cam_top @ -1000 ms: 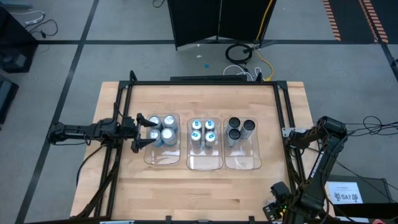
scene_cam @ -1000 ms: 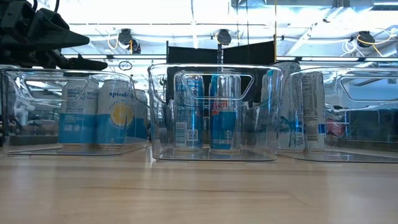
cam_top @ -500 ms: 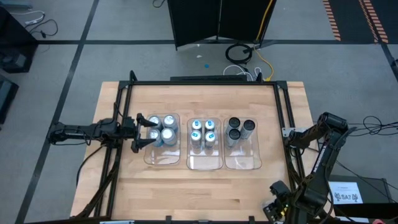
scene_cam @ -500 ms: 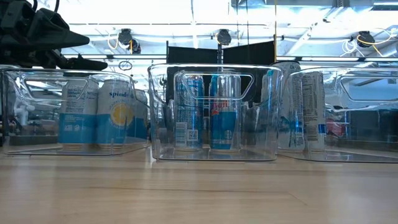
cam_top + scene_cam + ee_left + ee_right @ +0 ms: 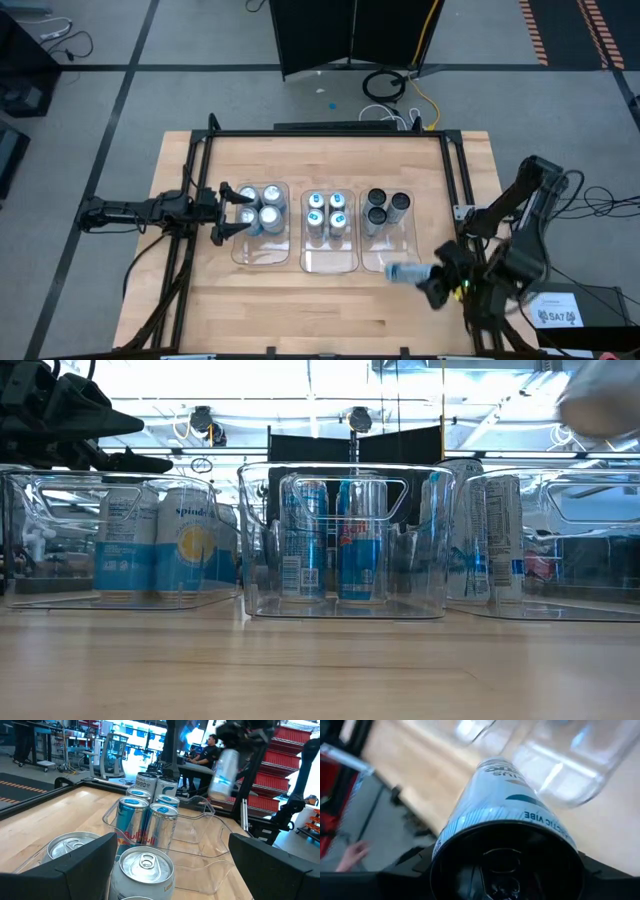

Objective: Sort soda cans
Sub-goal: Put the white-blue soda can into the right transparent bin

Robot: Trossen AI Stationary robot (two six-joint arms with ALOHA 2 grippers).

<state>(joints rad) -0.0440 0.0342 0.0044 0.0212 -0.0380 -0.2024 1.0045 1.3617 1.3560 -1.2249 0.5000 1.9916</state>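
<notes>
Three clear bins stand in a row. The left bin (image 5: 262, 252) holds silver-topped cans (image 5: 260, 208), the middle bin (image 5: 330, 260) holds blue-marked cans (image 5: 326, 212), and the right bin (image 5: 392, 258) holds dark cans (image 5: 385, 208). My left gripper (image 5: 240, 212) is open at the left bin's left end, with its fingers (image 5: 75, 865) wide on either side of the nearest cans (image 5: 145, 870), touching none. My right gripper (image 5: 424, 278) is shut on a pale can (image 5: 403, 272) with a dark top. It hovers over the right bin's near right corner. My right gripper pinches the pale can (image 5: 505, 815) between its two fingers by the side wall near the dark top end (image 5: 505, 865). That end faces the wrist. The can is steeply tilted, lifted clear of table and bins, with its far end (image 5: 392, 271) pointing mostly down and toward the table's left.
A black frame rail (image 5: 460, 190) runs along the table's edges. Bare wood (image 5: 300, 310) lies between the bins and the near edge. The near half of the right bin is free of cans. A person (image 5: 207, 750) sits in the room beyond the table.
My right arm has swung up from below the table's near right corner, toward the far edge and the right bin. It brings the pale can into view above that bin's near corner. The left arm and the bins have stayed put.
</notes>
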